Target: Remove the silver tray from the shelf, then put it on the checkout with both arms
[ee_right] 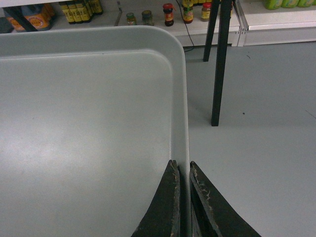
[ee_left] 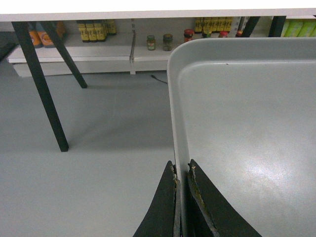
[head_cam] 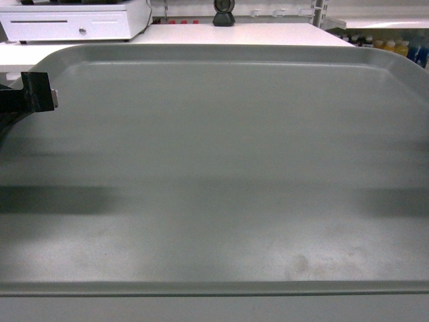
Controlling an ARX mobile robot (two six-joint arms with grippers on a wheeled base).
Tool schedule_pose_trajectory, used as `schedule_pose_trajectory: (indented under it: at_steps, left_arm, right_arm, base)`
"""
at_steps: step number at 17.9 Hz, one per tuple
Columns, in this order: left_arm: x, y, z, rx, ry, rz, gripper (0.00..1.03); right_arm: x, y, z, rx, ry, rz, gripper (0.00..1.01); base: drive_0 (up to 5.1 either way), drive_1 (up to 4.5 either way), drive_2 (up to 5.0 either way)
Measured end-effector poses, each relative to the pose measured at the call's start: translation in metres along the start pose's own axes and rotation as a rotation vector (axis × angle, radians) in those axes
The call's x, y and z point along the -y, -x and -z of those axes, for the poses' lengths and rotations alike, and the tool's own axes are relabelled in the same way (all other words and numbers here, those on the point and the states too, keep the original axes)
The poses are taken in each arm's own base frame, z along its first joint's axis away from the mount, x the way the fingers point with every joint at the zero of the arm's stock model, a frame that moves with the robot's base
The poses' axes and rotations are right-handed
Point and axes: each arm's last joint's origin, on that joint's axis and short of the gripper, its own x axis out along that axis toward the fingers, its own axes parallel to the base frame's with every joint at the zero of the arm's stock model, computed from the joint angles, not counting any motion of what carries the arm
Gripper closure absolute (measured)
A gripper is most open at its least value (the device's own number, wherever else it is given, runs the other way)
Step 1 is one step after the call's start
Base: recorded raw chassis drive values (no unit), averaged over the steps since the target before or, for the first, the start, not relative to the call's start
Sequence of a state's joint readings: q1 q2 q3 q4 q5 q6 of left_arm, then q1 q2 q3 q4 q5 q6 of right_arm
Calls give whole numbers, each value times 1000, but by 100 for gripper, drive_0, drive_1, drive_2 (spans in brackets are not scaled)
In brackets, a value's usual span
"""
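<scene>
The silver tray [head_cam: 214,168] fills most of the head view, level and plain grey, its far rim close to the white checkout [head_cam: 255,35] behind it. In the left wrist view my left gripper [ee_left: 181,168] is shut on the tray's [ee_left: 247,138] left rim, one finger either side of the rim. In the right wrist view my right gripper [ee_right: 183,165] is shut the same way on the tray's [ee_right: 89,138] right rim. Grey floor shows beneath the tray in both wrist views. A black part of the left gripper [head_cam: 40,94] shows at the tray's left edge; the right gripper is hidden in the head view.
A white cash drawer [head_cam: 74,23] and a black scanner [head_cam: 224,13] stand on the counter. Black table legs [ee_left: 42,84] [ee_right: 219,59] stand ahead on either side. Low shelves with jars [ee_left: 158,42] [ee_right: 168,15] run along the back; bottles [head_cam: 395,47] at far right.
</scene>
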State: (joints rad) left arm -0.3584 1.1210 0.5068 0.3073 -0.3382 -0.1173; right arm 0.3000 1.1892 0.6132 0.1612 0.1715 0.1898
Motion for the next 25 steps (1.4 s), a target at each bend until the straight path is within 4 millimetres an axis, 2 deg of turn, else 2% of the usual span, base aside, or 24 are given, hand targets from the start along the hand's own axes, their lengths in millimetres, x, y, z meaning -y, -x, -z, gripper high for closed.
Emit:
schedule_pose_trajectory:
  at_steps: [11, 25]
  left_arm:
    - [0, 0, 0, 2, 1, -1, 99]
    - [0, 0, -1, 4, 2, 0, 99]
  right_arm:
    - [0, 0, 0, 1, 0, -1, 98]
    - [0, 0, -1, 7, -1, -1, 98]
  base:
    - [-500, 245, 245]
    - [11, 438, -416]
